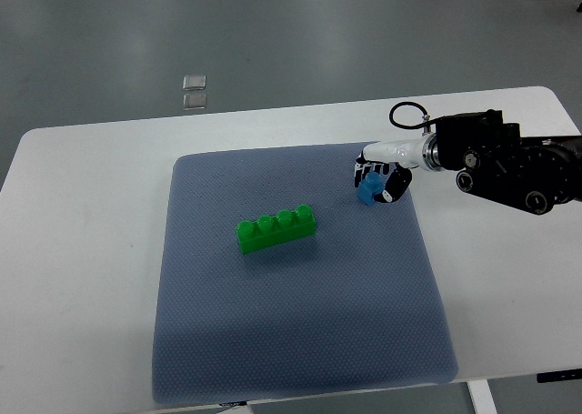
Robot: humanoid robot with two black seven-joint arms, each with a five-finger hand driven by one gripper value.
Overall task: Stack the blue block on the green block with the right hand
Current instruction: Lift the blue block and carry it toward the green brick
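Grey-blue mat (300, 341) on white table (82, 277); two small clear squares (194, 90) on grey floor (273, 32) beyond.

Blue block (367, 194): partly covered by my right hand (380, 179); its full shape cannot be told. My right arm (509, 164): cut off at right edge. Mat (300, 341): front left corner just above bottom edge. Two floor squares (194, 90): too small to identify.
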